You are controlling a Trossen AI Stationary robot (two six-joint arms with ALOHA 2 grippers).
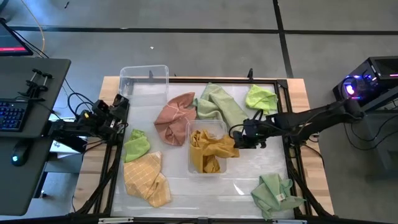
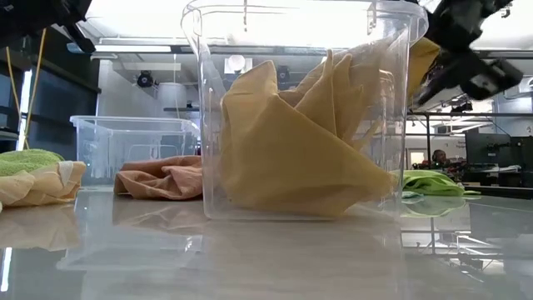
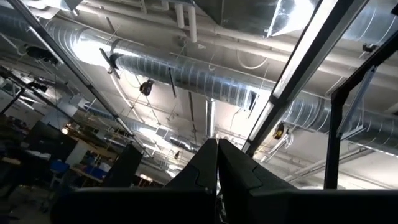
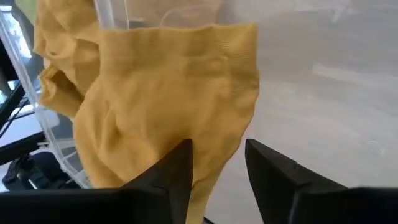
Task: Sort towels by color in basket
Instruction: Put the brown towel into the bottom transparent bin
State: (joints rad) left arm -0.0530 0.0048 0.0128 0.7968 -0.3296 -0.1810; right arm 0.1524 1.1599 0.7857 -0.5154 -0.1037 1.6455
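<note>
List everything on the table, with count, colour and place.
Yellow towel: one, mustard, in the middle bin, one corner draped over its rim.
Grid towel: one, yellow, front left.
Lime towels: two, left and back right.
Sage towels: two, back centre and front right.
Pink towel: one, salmon, centre.
Clear bins: two, centre and back left.
Right gripper: open, at the draped corner.
Left gripper: shut, left edge, pointing up.

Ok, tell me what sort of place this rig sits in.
Probably a lab or industrial workshop: bare silver ducting runs across an open ceiling, a keyboard desk stands beside the table, and cluttered workbenches fill the room behind.
</note>
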